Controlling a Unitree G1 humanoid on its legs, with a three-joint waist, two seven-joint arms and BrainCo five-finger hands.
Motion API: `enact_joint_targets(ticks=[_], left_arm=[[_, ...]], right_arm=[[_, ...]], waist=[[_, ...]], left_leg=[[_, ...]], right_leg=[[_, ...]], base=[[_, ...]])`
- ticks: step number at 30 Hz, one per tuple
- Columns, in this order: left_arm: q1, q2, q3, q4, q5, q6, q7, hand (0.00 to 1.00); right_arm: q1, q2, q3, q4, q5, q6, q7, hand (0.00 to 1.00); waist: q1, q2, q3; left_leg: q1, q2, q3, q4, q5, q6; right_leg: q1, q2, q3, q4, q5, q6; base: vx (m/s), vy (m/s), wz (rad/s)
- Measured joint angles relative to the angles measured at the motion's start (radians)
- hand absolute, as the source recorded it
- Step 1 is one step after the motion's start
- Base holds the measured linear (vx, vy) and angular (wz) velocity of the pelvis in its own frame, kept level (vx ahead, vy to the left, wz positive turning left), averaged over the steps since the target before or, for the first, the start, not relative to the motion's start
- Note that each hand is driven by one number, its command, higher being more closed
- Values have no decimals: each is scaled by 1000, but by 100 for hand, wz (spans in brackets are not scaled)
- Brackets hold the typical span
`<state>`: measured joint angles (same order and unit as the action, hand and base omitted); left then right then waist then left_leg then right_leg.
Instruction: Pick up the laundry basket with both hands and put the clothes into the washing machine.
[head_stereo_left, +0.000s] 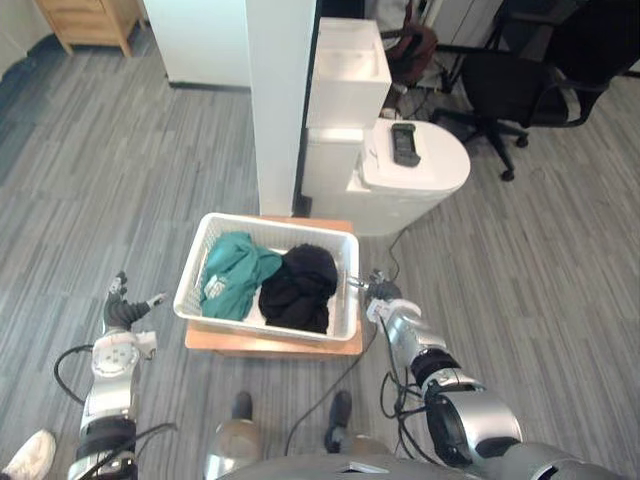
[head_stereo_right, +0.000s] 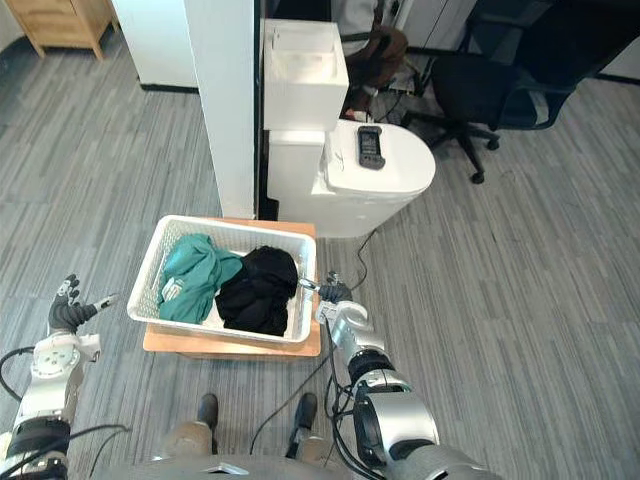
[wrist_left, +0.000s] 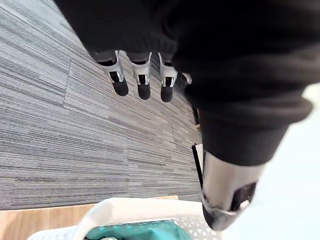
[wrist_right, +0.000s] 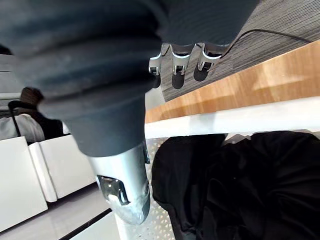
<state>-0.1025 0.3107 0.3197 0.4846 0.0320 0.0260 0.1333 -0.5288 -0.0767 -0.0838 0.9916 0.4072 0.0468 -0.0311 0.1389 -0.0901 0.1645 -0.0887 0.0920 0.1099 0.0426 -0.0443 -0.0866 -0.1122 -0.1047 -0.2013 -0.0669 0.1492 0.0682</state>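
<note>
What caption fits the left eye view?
Laundry basket of clothes on a wooden board, left hand and right hand beside it.

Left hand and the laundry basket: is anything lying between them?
No. The left eye view shows just a strip of bare grey floor between the left hand and the white laundry basket; the hand is apart from its rim.

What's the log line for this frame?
left hand: open, clear of basket | right hand: open, at basket's right rim | clothes: in basket
</note>
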Motion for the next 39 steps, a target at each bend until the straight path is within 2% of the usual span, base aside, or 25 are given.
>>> enact_joint_targets(ticks=[2, 5, 10, 15, 22, 29, 34, 39], left_arm=[[-46, 17, 0, 64, -11, 2, 9, 0], [-137, 53, -2, 144, -31, 5, 15, 0], [-235, 112, -3, 219, -54, 7, 26, 0], [-328, 147, -3, 302, -83, 9, 38, 0], [-433, 151, -12, 374, -185, 9, 38, 0], [-505, 155, -31, 401, -207, 8, 60, 0], [-535, 166, -38, 446, -205, 10, 62, 0], [-534, 166, -27, 479, -205, 11, 60, 0]], right_arm=[[-22, 0, -4, 35, 8, 1, -1, 0], [-84, -3, -49, 87, 28, 1, -4, 0], [-113, -6, -78, 89, 28, 2, -29, 0], [-137, -16, -87, 89, 27, 2, -44, 0], [-149, -12, -49, 83, 27, 0, -44, 0], [-149, -13, -6, 37, 28, -4, -46, 0], [-149, -10, 41, -49, 28, -13, -45, 0], [-144, -9, 81, -118, 27, -22, -46, 0]], waist=[[2, -1, 4], [2, -2, 48], [8, -10, 86], [0, -17, 121], [-16, -24, 149], [-37, -33, 186], [-37, -35, 188], [-40, -38, 190]], left_leg=[[-20, 8, -4, 18, -2, -2], [-67, 14, -27, 57, -4, -3], [-131, 33, -32, 99, -17, -2], [-178, 54, -30, 132, -20, -18], [-215, 90, -14, 169, -24, -45], [-262, 114, 18, 261, -45, -58], [-307, 125, 25, 326, -76, -51], [-315, 128, 32, 359, -105, -40]], right_leg=[[-16, 7, 0, -1, 18, -9], [-31, 10, -3, -13, 47, -13], [-75, 26, 2, -13, 75, -19], [-111, 43, 28, -13, 80, -18], [-148, 77, 77, -13, 80, -17], [-177, 95, 109, -13, 60, -3], [-201, 96, 119, -13, 80, -4], [-200, 96, 136, -13, 100, 20]], base=[[-31, -9, 8], [-68, 1, 12], [-78, -4, -1], [-46, -23, -8], [-28, -34, -15], [-45, -11, -18], [-8, 37, -9], [8, 59, -10]])
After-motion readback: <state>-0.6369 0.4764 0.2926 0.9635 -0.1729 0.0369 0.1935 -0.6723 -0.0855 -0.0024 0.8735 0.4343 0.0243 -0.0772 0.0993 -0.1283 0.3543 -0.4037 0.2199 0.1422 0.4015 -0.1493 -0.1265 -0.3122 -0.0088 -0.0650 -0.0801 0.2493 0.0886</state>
